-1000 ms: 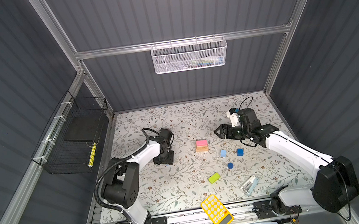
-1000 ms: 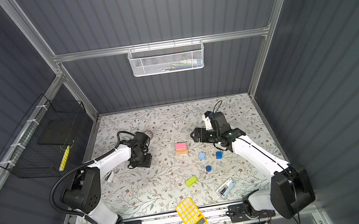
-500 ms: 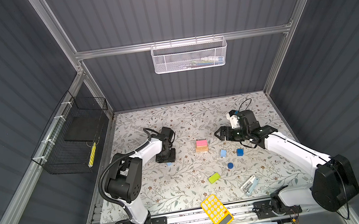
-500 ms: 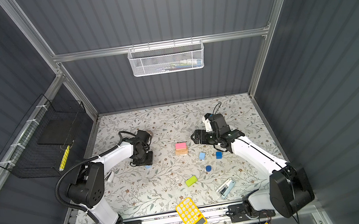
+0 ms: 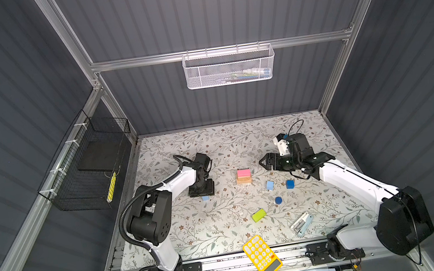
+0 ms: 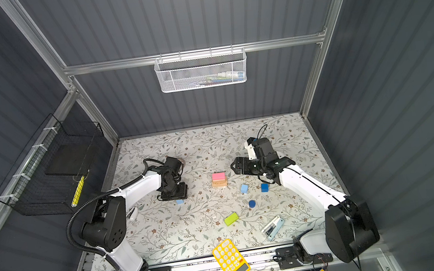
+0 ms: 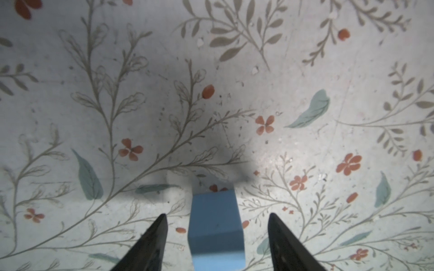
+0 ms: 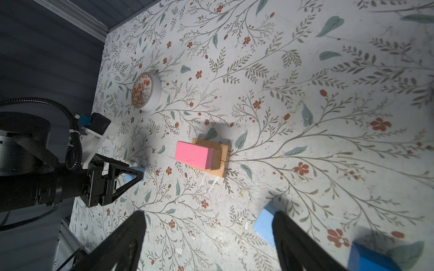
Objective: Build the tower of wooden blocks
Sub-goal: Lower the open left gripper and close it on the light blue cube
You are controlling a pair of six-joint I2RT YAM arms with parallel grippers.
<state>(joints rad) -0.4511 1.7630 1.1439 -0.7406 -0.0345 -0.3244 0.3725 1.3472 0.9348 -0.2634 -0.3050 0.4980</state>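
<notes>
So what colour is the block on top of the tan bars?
Pink; the block shows best in the right wrist view.

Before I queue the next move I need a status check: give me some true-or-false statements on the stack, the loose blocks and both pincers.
1. The pink bar lies on top of the tan bars. True.
2. The left pincer is shut on the light-blue cube. False: its jaws stand open on either side of the cube, with a gap on each side.
3. The lime-green bar is already on the stack. False: it lies alone on the table, nearer the front.
4. The right pincer is open and holds nothing. True.
</notes>
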